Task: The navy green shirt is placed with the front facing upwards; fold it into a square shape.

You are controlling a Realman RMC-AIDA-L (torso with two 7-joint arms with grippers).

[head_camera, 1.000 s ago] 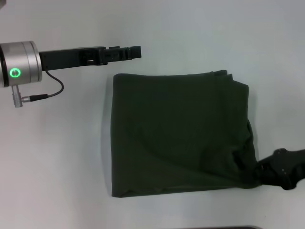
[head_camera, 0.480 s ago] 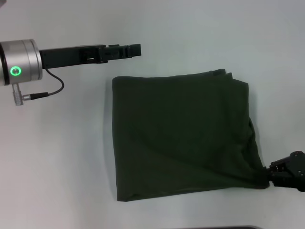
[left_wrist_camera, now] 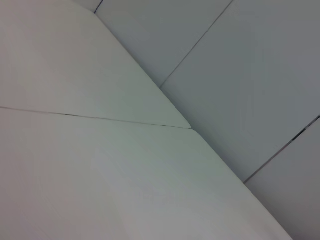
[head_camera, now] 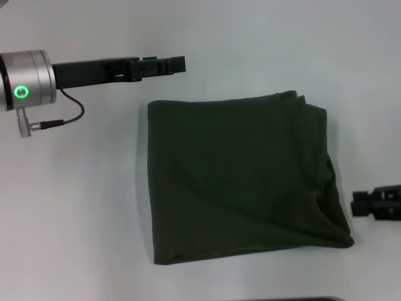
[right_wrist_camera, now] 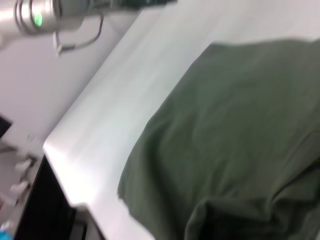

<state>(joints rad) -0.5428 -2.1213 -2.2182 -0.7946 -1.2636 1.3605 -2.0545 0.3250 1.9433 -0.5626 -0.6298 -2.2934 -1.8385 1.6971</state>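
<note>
— What lies in front of you?

— The navy green shirt point(head_camera: 241, 179), folded into a rough square on the white table point(head_camera: 75, 219), plain green side up, filling the middle of the frame. Its layered edges show at the upper right corner, and creases run toward the lower right corner.

— And your arms?

— My left gripper point(head_camera: 170, 65) hangs in the upper left, just above the shirt's top edge, apart from it. My right gripper point(head_camera: 356, 204) sits at the right edge, near the shirt's lower right corner, not touching.
</note>
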